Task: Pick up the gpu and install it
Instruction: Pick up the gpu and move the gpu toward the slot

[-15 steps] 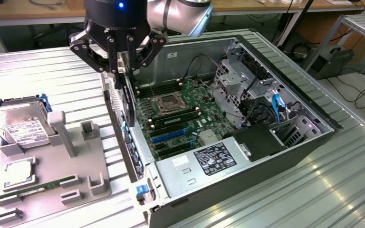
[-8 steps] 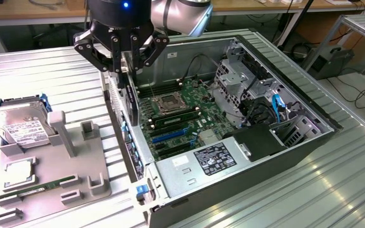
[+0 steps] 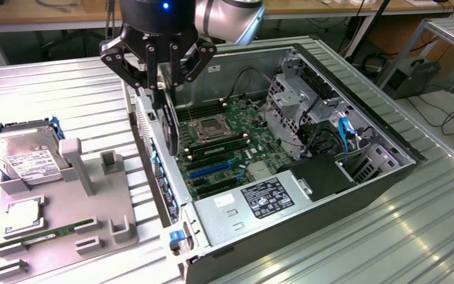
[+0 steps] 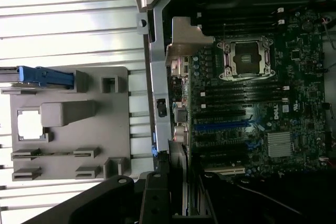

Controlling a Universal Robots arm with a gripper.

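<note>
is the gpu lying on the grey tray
No, the gpu hangs upright in the gripper over the open computer case's edge.

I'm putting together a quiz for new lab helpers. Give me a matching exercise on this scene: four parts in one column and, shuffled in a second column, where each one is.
Things
1. gpu
2. hard drive
3. memory stick
4. processor socket

Places
A. on the motherboard inside the open case
B. standing on edge in a slot of the grey holder
C. hanging edge-down in the tool, at the case wall nearest the holder
D. label facing the camera, at the exterior view's left edge

Pairs: 1-C, 2-D, 3-B, 4-A
</note>
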